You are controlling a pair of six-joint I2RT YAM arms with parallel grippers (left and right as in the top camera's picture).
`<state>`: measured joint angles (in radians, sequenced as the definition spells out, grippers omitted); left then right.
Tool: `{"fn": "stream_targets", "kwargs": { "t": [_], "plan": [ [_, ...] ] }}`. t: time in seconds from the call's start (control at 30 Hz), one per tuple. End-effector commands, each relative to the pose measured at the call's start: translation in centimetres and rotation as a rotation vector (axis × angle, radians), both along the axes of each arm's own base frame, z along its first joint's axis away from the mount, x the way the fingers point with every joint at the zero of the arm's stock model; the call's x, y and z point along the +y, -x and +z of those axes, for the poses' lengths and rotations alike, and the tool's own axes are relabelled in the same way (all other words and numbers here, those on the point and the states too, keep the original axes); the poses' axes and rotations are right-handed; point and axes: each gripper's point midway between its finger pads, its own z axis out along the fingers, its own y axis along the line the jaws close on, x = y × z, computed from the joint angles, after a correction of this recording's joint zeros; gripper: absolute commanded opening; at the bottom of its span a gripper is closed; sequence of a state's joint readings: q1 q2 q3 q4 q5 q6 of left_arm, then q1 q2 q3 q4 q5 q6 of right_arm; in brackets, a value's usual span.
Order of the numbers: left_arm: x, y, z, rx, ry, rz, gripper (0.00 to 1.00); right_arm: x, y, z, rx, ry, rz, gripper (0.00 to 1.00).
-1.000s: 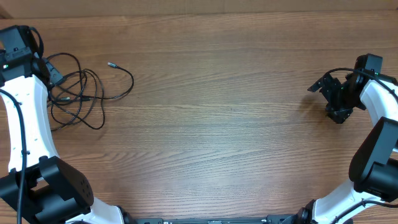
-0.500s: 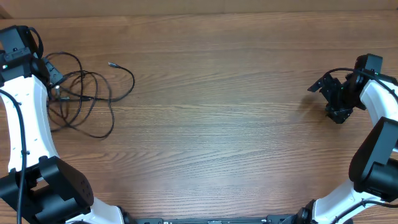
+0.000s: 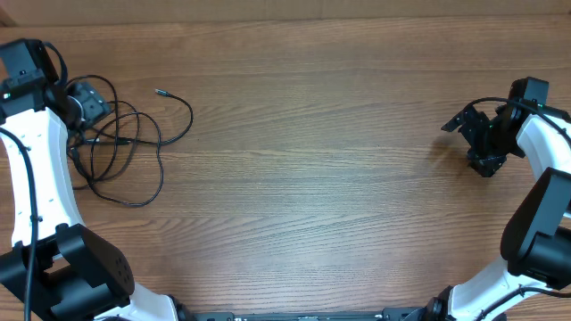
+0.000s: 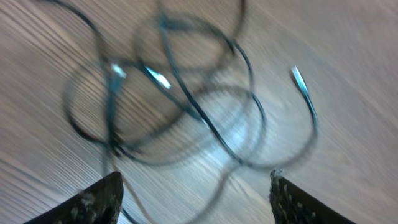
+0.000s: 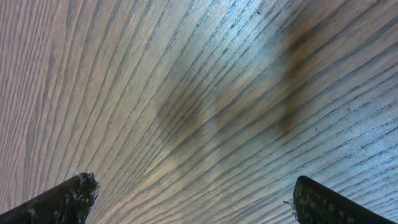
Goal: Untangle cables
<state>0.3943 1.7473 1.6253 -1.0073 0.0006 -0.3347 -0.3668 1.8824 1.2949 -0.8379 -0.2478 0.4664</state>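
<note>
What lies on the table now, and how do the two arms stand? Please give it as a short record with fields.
table: brown wood
cables: thin black cords in loose loops that cross one another, lying on the wood near the left arm
plug end: silver-tipped, lying free to the right of the loops
left jaws: open, above the loops, nothing between them
right jaws: open, above bare wood at the far right, away from the cables
task state: cords overlap, not yet untangled

Right gripper [image 5: 196, 202] spread wide, dark fingertips [image 5: 62, 202] at lower corners, wood-grain table [image 5: 186, 81] beneath
</note>
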Motion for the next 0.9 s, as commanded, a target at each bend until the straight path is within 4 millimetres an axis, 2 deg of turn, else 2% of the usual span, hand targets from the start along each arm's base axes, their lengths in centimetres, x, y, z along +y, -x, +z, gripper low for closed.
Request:
{"fn": "stream_targets", "kwargs": {
  "t": [0.0, 0.1, 0.27, 0.53, 0.87],
  "plan": [
    [-4.3, -0.1, -0.5, -0.015, 0.187, -0.138, 0.76, -0.3, -0.6, 1.2, -0.036, 0.015, 0.004, 1.0],
    [-5.9, 1.0, -1.8, 0.041, 0.228, -0.155, 1.0, -0.3, -0.6, 1.1, -0.035, 0.015, 0.004, 1.0],
    [-8.7, 2.7, -5.1, 0.145, 0.274, -0.19, 1.0, -0.3, -0.6, 1.2, -0.036, 0.015, 0.004, 1.0],
    [-14.0, 4.4, -9.8, 0.237, 0.296, -0.292, 1.0, -0.3, -0.6, 1.2, -0.036, 0.015, 0.004, 1.0],
    [-20.1, 6.3, -14.0, 0.284, 0.277, -0.465, 1.0, -0.3, -0.6, 1.1, -0.035, 0.015, 0.004, 1.0]
  ]
}}
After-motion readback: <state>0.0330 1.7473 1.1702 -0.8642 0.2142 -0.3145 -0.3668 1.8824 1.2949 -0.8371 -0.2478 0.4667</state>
